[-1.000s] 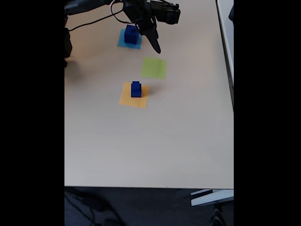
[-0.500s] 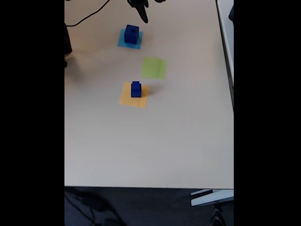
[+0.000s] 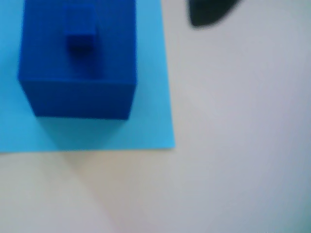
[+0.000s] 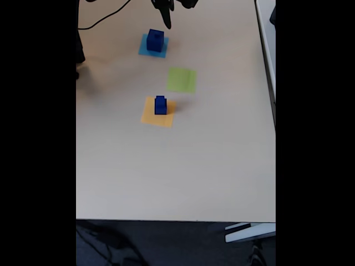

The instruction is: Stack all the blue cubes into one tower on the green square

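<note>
In the wrist view a large blue cube [image 3: 77, 92] sits on the light-blue square [image 3: 150, 116] with a tiny blue cube [image 3: 80, 29] on top of it. The fixed view shows this pair [image 4: 155, 40] near the table's far edge. A second small stack of blue cubes [image 4: 161, 105] stands on the orange-yellow square [image 4: 158, 115]. The green square [image 4: 181, 80] lies bare between them, to the right. My gripper [image 4: 166, 18] hangs at the top edge, just beyond the light-blue square, holding nothing I can see. One dark fingertip [image 3: 209, 12] shows in the wrist view.
The beige table [image 4: 177, 166] has wide open room in front and to the right. A black cable [image 4: 105, 19] runs across the far left corner. Dark floor [image 4: 166, 244] lies below the front edge.
The arm has drawn back from beside the light-blue square to the top edge of the fixed view. The cubes have not moved.
</note>
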